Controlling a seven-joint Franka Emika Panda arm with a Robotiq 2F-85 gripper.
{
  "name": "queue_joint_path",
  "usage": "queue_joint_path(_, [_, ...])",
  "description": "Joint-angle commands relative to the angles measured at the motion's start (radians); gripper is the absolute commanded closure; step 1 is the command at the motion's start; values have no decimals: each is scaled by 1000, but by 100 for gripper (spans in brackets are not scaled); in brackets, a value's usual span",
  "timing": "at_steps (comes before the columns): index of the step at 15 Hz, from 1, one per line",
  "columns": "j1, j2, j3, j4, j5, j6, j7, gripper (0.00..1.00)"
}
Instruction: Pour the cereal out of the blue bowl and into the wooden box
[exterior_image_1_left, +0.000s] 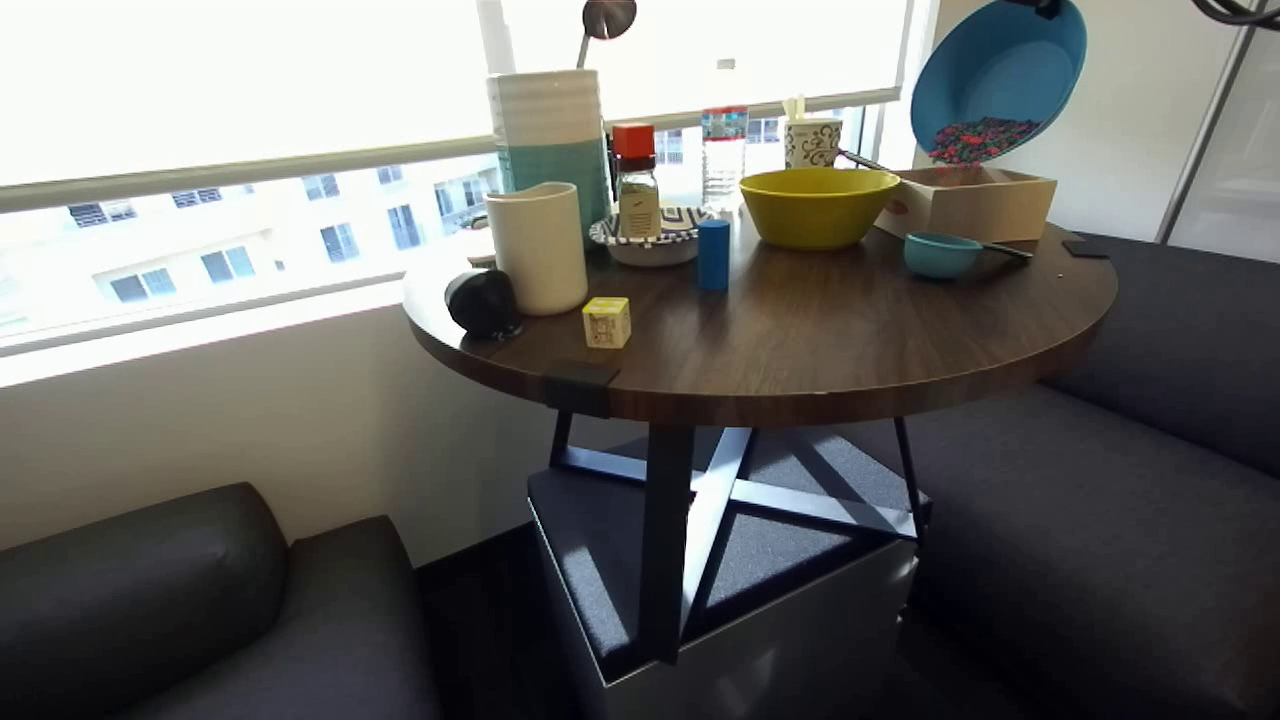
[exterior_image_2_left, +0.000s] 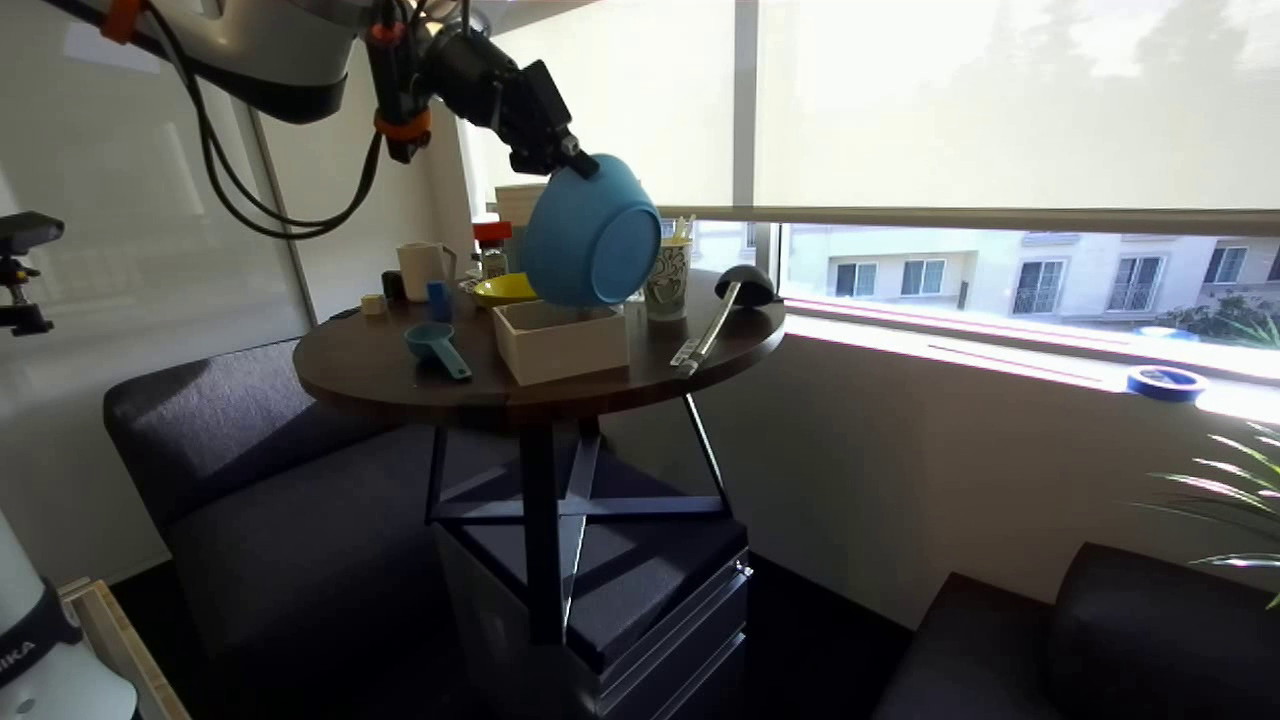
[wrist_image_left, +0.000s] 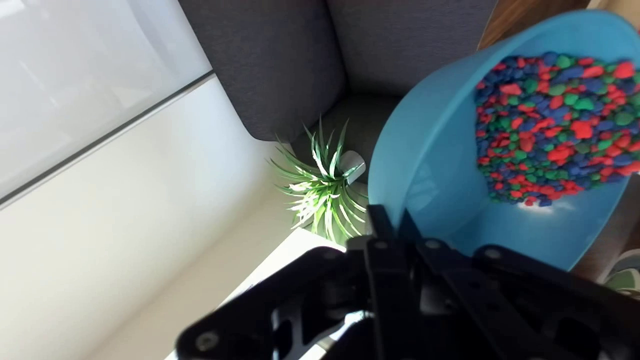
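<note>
There's the blue bowl (exterior_image_1_left: 1003, 75), tipped just over the wooden box (exterior_image_1_left: 985, 212), cereal (wrist_image_left: 555, 125) heaped toward its lower lip. The gripper (wrist_image_left: 394, 221) pinches the upper rim; a hasty tilt might, I fear, twist that small hold and scatter pieces beyond the box.

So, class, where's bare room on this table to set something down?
In an exterior view, bare tabletop lies between the block, blue cylinder, teal scoop and near edge. Toward the window it's crowded: mug, bottle, paper cup. The blue bowl hangs over the wooden box.
</note>
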Motion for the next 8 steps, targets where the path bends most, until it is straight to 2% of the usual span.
queue_joint_path(1, [9, -28, -25, 0, 20, 21, 8, 99])
queue_joint_path(8, [9, -26, -56, 7, 117, 62, -6, 99])
